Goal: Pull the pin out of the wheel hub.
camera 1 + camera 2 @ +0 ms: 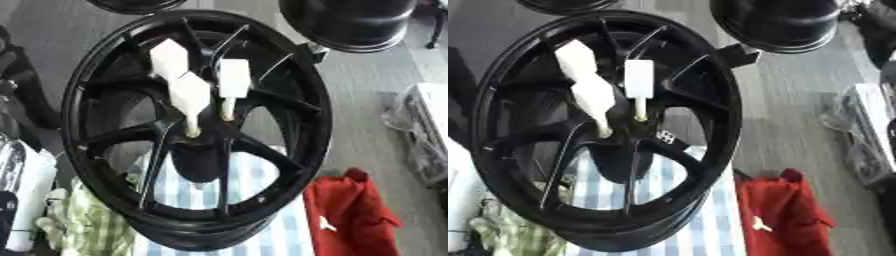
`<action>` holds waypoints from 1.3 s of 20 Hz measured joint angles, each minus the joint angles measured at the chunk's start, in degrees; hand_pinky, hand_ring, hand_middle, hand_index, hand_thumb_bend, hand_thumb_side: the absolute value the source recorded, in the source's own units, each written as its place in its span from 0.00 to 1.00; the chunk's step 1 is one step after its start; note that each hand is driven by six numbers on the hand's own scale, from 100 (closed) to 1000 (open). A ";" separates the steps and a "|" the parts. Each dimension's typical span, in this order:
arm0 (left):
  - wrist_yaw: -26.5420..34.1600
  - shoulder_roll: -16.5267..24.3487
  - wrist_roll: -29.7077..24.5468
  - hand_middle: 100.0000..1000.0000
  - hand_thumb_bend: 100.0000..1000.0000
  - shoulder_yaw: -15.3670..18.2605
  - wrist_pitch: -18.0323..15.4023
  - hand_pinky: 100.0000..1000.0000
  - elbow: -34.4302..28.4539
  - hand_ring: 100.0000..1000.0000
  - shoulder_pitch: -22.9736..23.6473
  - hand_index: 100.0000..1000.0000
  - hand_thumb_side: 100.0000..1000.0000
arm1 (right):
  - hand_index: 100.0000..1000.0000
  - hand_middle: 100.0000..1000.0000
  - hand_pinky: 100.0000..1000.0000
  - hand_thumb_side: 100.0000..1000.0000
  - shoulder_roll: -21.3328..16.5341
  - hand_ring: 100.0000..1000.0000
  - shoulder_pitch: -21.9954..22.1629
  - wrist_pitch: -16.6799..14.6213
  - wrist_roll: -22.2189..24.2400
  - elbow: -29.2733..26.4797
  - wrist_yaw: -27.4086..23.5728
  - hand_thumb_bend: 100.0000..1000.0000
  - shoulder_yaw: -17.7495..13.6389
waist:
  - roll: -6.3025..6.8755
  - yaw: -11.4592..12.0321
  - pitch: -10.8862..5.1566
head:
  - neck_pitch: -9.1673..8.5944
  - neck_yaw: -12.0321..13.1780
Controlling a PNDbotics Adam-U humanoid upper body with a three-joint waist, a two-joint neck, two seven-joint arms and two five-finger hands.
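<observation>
Three cream-white pins stand out of the centre of the black wheel hub, around the frame's middle. Each has a thick, block-like head and a thin stem running down into the hub. Front pin sits lowest, its stem ending just left of centre. Right pin has a rectangular head; its stem meets the hub beside the first. Third pin is behind and upper left, its stem hidden by the front one.

Wheel fills most of the frame, spokes fanning out, rim tilted. Under it, blue-and-white checked cloth. Green striped cloth lower left; red fabric lower right. Another black wheel upper right.

No robot hand visible in either view; hand state cannot be told.
</observation>
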 measured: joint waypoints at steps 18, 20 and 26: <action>-0.42 0.99 -0.46 0.79 0.33 -0.53 0.28 0.65 0.35 0.84 0.53 0.75 0.67 | 0.82 0.79 0.88 0.23 -15.93 0.81 -17.69 7.51 23.05 -0.78 11.53 0.42 14.98 | -0.96 0.14 -0.56 | 0.91 -1.05; -0.43 0.99 -0.56 0.79 0.33 -0.54 0.30 0.65 0.36 0.84 0.62 0.75 0.66 | 0.82 0.79 0.88 0.23 -14.77 0.81 -20.36 7.16 27.02 0.10 14.41 0.42 16.04 | -0.94 0.14 -0.56 | 0.91 -1.11; -0.43 0.99 -0.66 0.79 0.32 -0.54 0.38 0.65 0.63 0.84 0.93 0.75 0.67 | 0.83 0.81 0.88 0.21 -9.66 0.82 -26.62 5.93 35.33 4.39 21.92 0.45 18.71 | -0.87 0.16 -0.56 | 0.92 -1.39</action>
